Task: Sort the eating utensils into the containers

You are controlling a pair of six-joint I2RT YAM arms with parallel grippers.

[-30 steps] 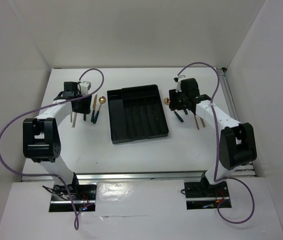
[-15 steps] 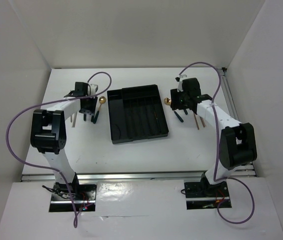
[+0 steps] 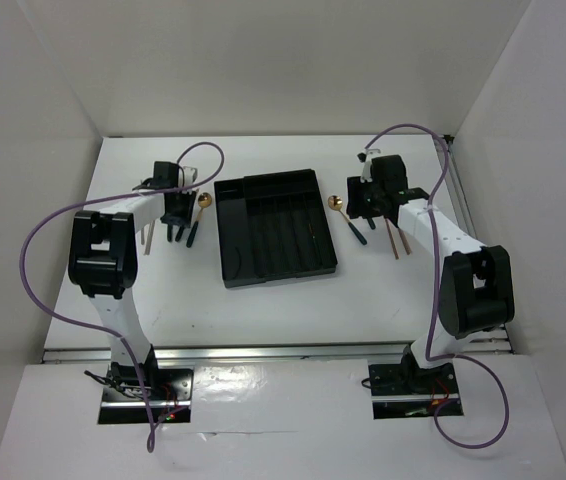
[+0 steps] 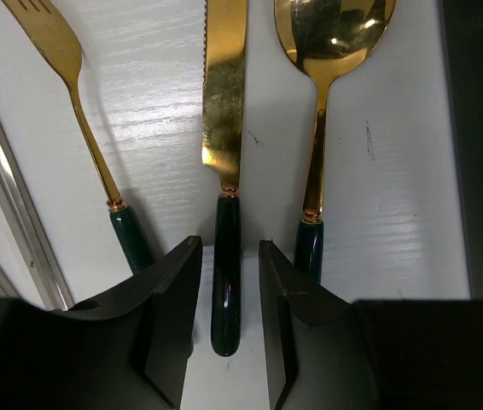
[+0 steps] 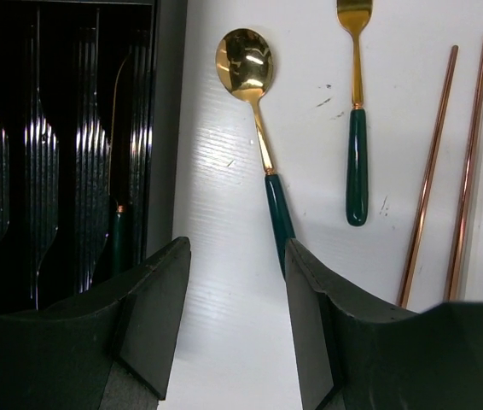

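Table (image 3: 263, 310) white, scuffed; white walls (image 3: 283, 70) encl.; black tray (image 3: 231, 235) ctr.

Your gold-headed, green-handled cutlery, lying flat
Knife (image 4: 224, 102) handle sits between your left claw's (image 4: 229, 245) fingers, fork (image 4: 52, 41) and spoon (image 4: 331, 34) flanking; just ahead of your right claw (image 5: 236, 248), another spoon (image 5: 243, 60); black tray (image 5: 169, 128) leftward.

Left wrist view crops the tops of the fork (image 4: 54, 43), knife (image 4: 224, 102) and spoon (image 4: 331, 34); the fork's handle end sits behind the left gripper (image 4: 229, 246). Right side, the chopsticks (image 5: 425, 196) have their ends hidden behind the right gripper (image 5: 237, 248), and the utensil (image 5: 118, 235) in the tray (image 5: 169, 128) is too dim to identify.
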